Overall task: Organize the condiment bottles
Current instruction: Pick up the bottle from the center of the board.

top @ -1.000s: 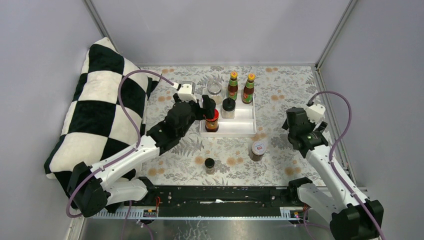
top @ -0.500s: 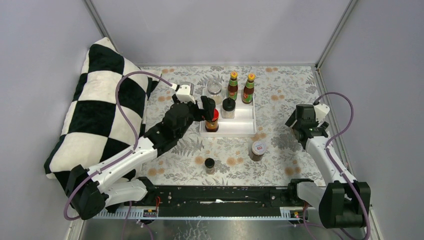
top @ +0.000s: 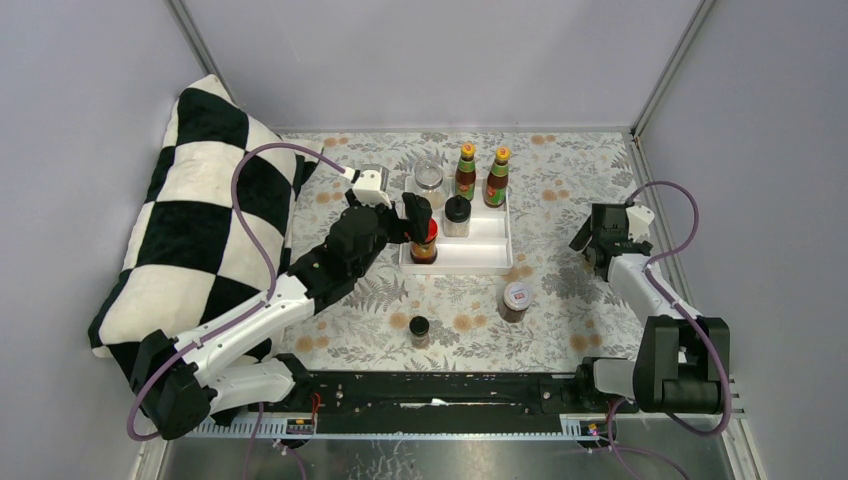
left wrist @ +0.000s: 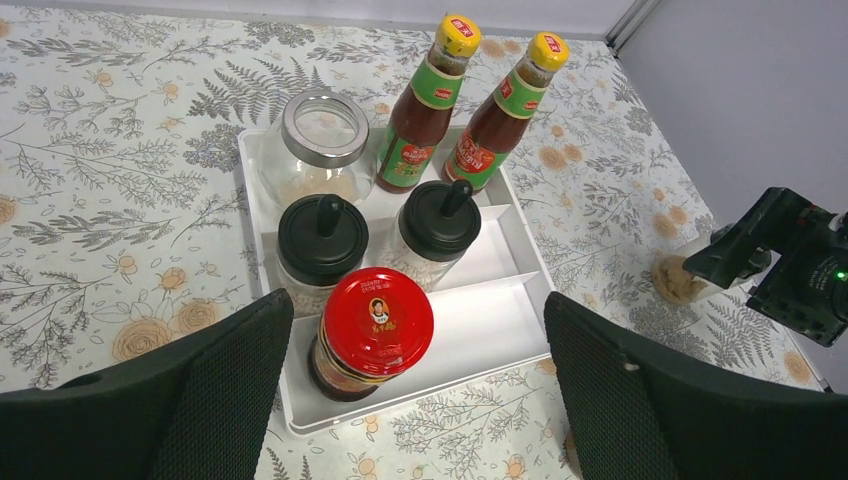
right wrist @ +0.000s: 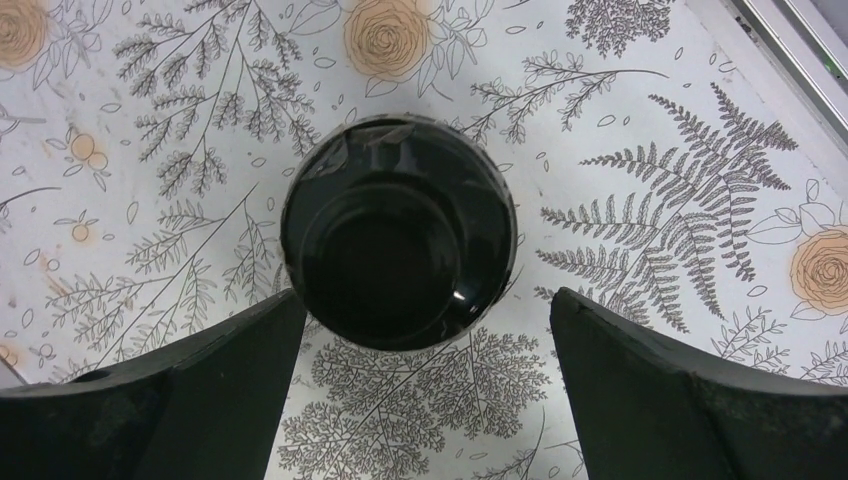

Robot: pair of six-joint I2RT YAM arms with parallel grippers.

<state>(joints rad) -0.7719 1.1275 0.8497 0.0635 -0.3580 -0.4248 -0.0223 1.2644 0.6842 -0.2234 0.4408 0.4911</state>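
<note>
A white tray (top: pixel 482 250) holds two red-sauce bottles (top: pixel 466 170) with orange caps, a clear jar with a silver lid (top: pixel 428 177), a black-lid jar (top: pixel 457 214) and a red-lid jar (top: pixel 424 243). The left wrist view shows a second black-lid jar (left wrist: pixel 321 243) in the tray. My left gripper (top: pixel 414 216) is open above the red-lid jar (left wrist: pixel 372 325), which stands free between the fingers. My right gripper (top: pixel 592 243) is open at the right side of the table, low over a black-lid jar (right wrist: pixel 398 232) standing just ahead of its fingertips. A white-lid jar (top: pixel 516 299) and a small black-lid jar (top: pixel 419 329) stand on the table.
A black-and-white checkered pillow (top: pixel 200 220) fills the left side. Grey walls close in the back and both sides. The tray's near right compartment (left wrist: pixel 490 315) holds nothing. The arm bases and a rail (top: pixel 440 390) run along the near edge.
My right arm has come down, and its gripper now sits low over the black-lid jar. My left arm has hardly moved.
</note>
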